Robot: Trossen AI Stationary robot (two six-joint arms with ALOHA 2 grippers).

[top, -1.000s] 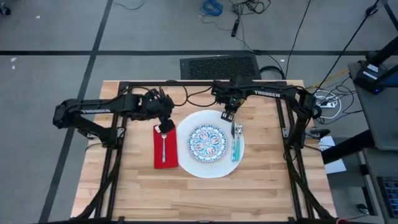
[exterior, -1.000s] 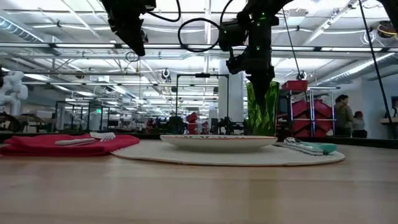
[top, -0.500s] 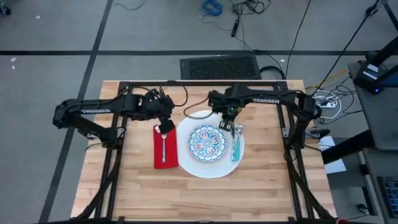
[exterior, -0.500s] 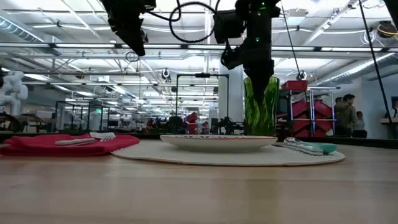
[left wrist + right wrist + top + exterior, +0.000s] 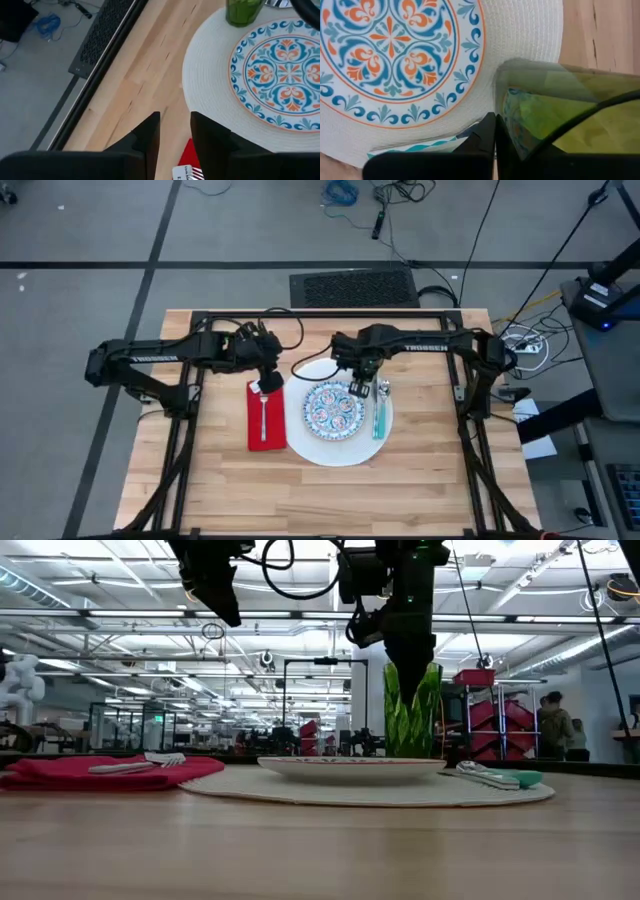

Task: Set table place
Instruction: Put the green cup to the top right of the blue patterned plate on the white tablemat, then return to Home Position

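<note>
The right claw point(image 5: 408, 665) gripped the green tumbler point(image 5: 411, 712) by its rim from above, carrying it over the far part of the large white placemat point(image 5: 305, 442), probably because a glass belongs beyond the plate, not on it. Taking that placemat as landmark: the small blue-patterned plate point(image 5: 334, 408) sat centred on it, the teal-handled spoon point(image 5: 379, 418) lay along its right margin, and the red napkin point(image 5: 254, 428) lay just beside its left edge on the table point(image 5: 220, 490), bearing the fork point(image 5: 263, 418). The left claw point(image 5: 175, 131) hung above the napkin's far end, its fingers slightly parted and empty, apparently waiting clear of the tumbler's path.
</note>
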